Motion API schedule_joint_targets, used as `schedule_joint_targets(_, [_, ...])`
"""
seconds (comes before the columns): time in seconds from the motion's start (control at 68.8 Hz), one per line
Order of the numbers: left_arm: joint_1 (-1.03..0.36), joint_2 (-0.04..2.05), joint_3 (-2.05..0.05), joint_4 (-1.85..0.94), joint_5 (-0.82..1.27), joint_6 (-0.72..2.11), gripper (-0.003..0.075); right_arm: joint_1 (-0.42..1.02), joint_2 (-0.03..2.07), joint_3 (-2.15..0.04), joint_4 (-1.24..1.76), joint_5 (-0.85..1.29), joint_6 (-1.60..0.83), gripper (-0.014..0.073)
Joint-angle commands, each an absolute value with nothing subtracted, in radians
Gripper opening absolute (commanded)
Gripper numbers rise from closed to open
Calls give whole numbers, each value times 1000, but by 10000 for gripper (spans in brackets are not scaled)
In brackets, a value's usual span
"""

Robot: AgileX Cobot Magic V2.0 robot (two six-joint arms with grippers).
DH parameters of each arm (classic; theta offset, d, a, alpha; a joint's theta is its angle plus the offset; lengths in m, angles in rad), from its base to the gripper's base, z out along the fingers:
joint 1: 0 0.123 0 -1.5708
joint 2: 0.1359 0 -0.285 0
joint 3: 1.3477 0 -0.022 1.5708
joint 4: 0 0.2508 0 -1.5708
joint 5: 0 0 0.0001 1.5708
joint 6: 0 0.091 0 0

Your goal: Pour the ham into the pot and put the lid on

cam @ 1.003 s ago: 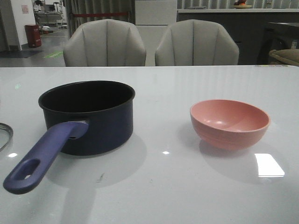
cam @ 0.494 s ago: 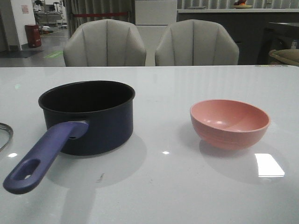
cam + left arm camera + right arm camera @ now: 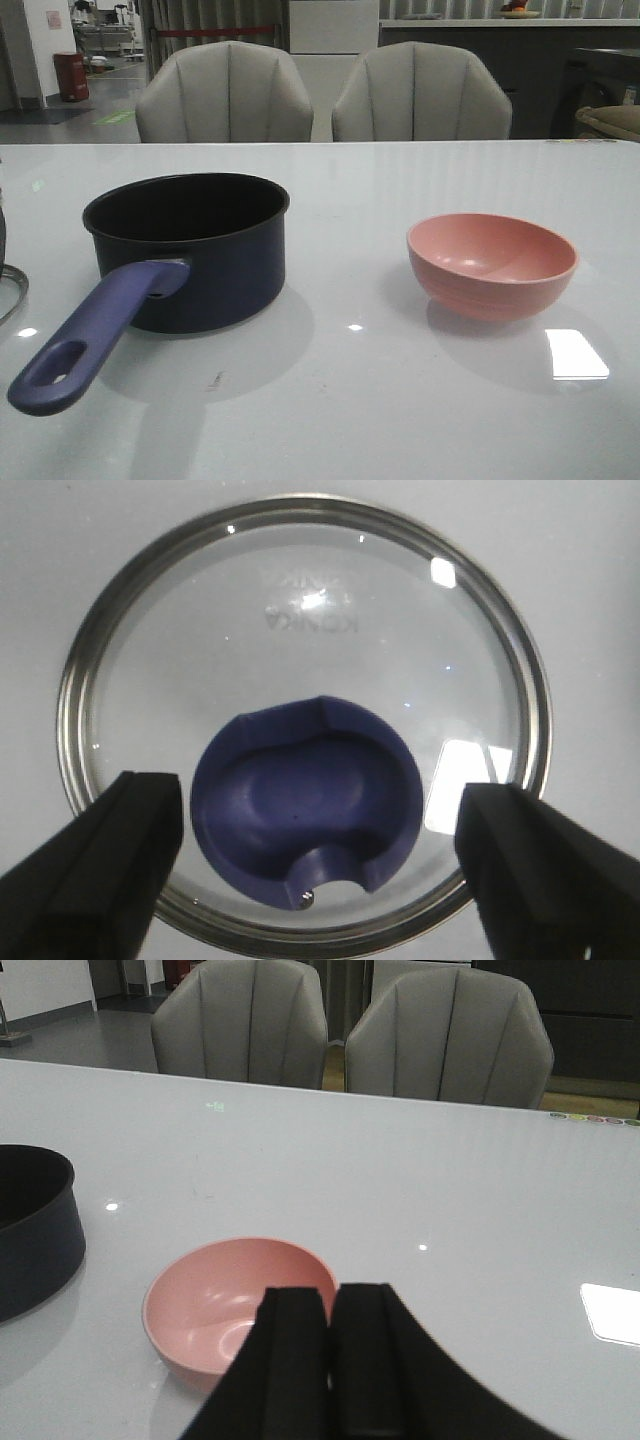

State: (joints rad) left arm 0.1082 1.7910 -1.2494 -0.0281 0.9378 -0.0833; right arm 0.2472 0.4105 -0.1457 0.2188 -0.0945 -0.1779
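Since a moment ago, a dark shape has appeared at the front view's left edge: we judge our left arm is arriving over the round clear glass lid (image 3: pixel 300 725). Our left pincer (image 3: pixel 318 865) is wide open around its dark blue knob (image 3: pixel 305 800), holding nothing. Our right pincer (image 3: pixel 330 1360) is closed and empty near the salmon-pink bowl (image 3: pixel 492 263). The dark navy saucepan (image 3: pixel 190 250) stands uncovered on the white counter (image 3: pixel 380 400). We see no ham.

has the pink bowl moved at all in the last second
No. The pink bowl sits at the same spot on the table, equally far right of the pot.
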Motion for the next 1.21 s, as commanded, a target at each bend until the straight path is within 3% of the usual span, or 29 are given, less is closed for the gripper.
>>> schedule_joint_targets(0.0, [104, 1770, -1280, -33, 938, -94, 584, 248, 414, -174, 220, -183, -186, 139])
schedule_joint_targets(0.364, [104, 1805, -1280, -34, 940, -94, 580, 248, 414, -174, 220, -182, -186, 139])
schedule_joint_targets(0.451, [104, 1805, -1280, -34, 940, -94, 520, 248, 414, -174, 220, -182, -186, 139])
schedule_joint_targets(0.596, [104, 1805, -1280, -34, 940, -94, 349, 248, 414, -174, 220, -182, -186, 139])
schedule_joint_targets(0.742, [104, 1805, -1280, -34, 947, -94, 256, 248, 414, -174, 220, -182, -186, 139])
schedule_joint_targets(1.192, [104, 1774, -1280, -46, 938, -94, 239, 248, 414, -174, 220, -182, -186, 139])
